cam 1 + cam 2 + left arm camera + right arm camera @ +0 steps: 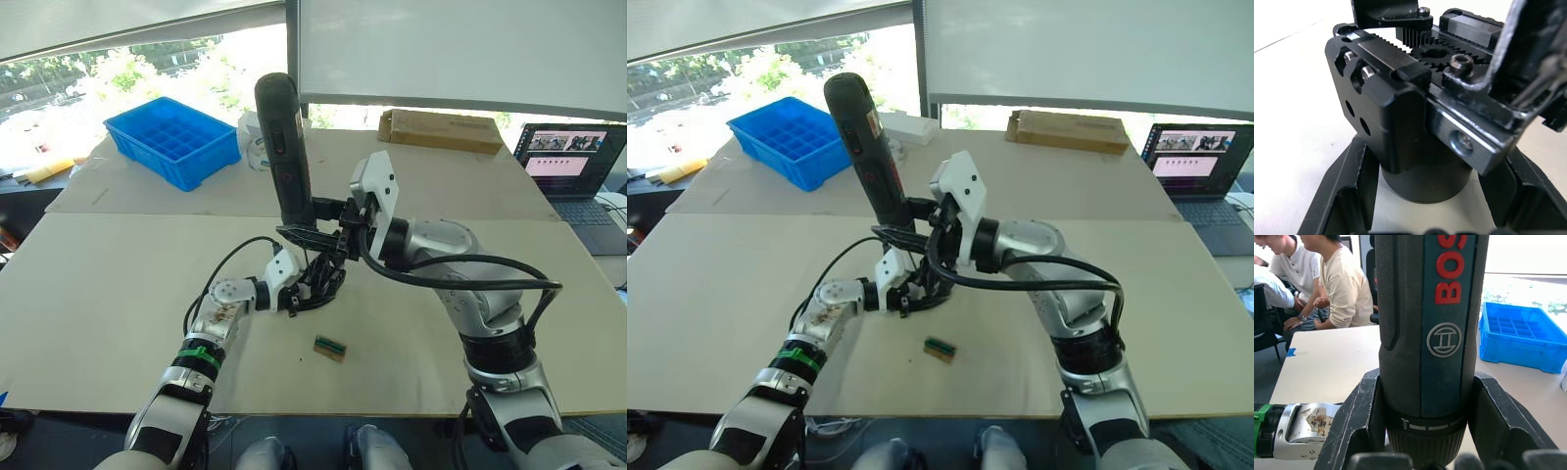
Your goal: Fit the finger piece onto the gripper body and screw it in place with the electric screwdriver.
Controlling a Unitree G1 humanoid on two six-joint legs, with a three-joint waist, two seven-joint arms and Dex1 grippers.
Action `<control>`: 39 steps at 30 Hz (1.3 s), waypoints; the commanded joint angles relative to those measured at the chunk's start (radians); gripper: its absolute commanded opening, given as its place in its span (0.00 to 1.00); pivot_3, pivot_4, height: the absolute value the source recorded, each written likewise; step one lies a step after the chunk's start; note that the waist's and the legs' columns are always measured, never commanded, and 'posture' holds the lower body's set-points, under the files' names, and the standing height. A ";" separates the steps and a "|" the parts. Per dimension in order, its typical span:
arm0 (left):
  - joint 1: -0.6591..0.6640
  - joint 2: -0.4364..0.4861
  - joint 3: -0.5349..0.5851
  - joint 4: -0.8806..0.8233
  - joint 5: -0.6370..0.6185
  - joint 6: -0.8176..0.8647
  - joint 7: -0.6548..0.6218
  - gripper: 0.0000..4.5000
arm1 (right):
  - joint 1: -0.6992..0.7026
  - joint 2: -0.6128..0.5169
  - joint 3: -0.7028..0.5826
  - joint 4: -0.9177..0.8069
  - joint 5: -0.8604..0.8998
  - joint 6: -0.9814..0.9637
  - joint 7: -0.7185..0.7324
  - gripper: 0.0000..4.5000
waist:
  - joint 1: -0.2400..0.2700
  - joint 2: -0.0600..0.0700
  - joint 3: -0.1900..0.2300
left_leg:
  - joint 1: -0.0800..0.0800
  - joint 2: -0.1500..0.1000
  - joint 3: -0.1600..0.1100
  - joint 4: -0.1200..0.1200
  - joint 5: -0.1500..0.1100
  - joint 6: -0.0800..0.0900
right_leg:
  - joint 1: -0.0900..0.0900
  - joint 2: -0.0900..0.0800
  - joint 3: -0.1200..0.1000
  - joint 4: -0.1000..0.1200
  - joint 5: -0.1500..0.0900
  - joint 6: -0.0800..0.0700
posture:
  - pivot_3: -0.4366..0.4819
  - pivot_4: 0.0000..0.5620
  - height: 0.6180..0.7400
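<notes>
The electric screwdriver (284, 147), a thick black cylinder with red lettering, stands nearly upright over the table's middle, bit end down. My right gripper (315, 223) is shut on its lower part, with fingers (1356, 421) on both sides of the barrel. Directly below it is the gripper body (1400, 107), a chunky black block with gear teeth and screws. My left gripper (309, 286) is shut on its round base, holding it at the tabletop. A slim black frame-like part (1501, 63) stands against the body's metal rail and looks like the finger piece. The bit's tip is hidden.
A small green-topped brown block (330, 348) lies on the table (118, 313) in front of the grippers. A blue compartment bin (176, 137) sits back left, a cardboard box (441, 129) at the back, and a laptop (573, 162) far right. People (1337, 279) sit at another table.
</notes>
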 commanded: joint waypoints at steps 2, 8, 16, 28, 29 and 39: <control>-0.029 0.003 0.021 -0.011 -0.017 -0.005 0.005 0.51 | -0.012 0.006 -0.017 -0.021 -0.002 -0.058 0.006 0.43 | 0.000 0.000 0.000 | 0.000 0.000 0.000 0.000 0.000 0.000 | 0.000 0.000 0.000 0.000 0.000 0.000 | 0.48 0.27 0.98; -0.026 0.003 0.022 -0.016 -0.017 -0.003 0.008 0.51 | -0.004 0.013 -0.012 -0.004 -0.016 -0.080 0.008 0.43 | 0.000 0.000 0.000 | 0.000 0.000 0.000 0.000 0.000 0.000 | 0.000 0.000 0.000 0.000 0.000 0.000 | 0.48 0.27 0.98; -0.025 0.004 0.021 -0.019 -0.017 -0.002 0.008 0.51 | 0.003 0.022 -0.010 0.015 -0.028 -0.096 0.006 0.43 | 0.000 0.000 0.000 | 0.000 0.000 0.000 0.000 0.000 0.000 | 0.000 0.000 0.000 0.000 0.000 0.000 | 0.48 0.27 0.98; -0.039 0.002 0.022 0.001 -0.014 -0.010 0.009 0.51 | 0.016 0.029 -0.015 -0.024 0.004 -0.046 -0.012 0.43 | 0.000 0.000 0.000 | 0.000 0.000 0.000 0.000 0.000 0.000 | 0.000 0.000 0.000 0.000 0.000 0.000 | 0.48 0.27 0.98; -0.040 0.002 0.022 0.003 -0.013 -0.011 0.009 0.51 | 0.017 0.029 -0.015 -0.027 0.005 -0.044 -0.014 0.43 | 0.000 0.000 0.000 | 0.000 0.000 0.000 0.000 0.000 0.000 | 0.000 0.000 0.000 0.000 0.000 0.000 | 0.48 0.27 0.98; -0.052 0.004 0.021 0.022 -0.011 -0.022 0.004 0.51 | 0.037 0.042 -0.011 -0.043 0.003 -0.043 -0.032 0.43 | -0.001 0.000 0.000 | 0.000 0.000 0.000 0.000 0.000 0.000 | 0.000 0.000 0.000 0.000 0.000 0.000 | 0.48 0.27 0.98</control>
